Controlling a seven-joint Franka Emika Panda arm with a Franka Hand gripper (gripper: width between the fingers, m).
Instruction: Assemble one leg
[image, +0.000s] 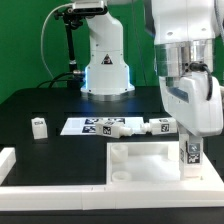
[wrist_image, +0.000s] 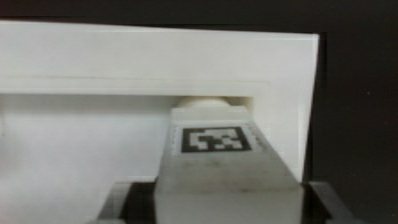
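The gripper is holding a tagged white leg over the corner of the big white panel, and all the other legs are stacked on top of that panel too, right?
Not quite. The gripper does hold a leg over the panel, but the exterior view shows the other legs lying on the black table.

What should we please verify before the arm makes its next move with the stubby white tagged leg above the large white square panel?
1. Small stubby white plastic leg held between the gripper fingers: ok.
2. Leg upright: ok in the exterior view.
3. Leg end lined up with the rounded white boss on the large white square tray-like panel: looks close, cannot tell exactly.
4. Leg seated on panel: cannot tell.
5. Spare white tagged legs clear of the panel: ok.
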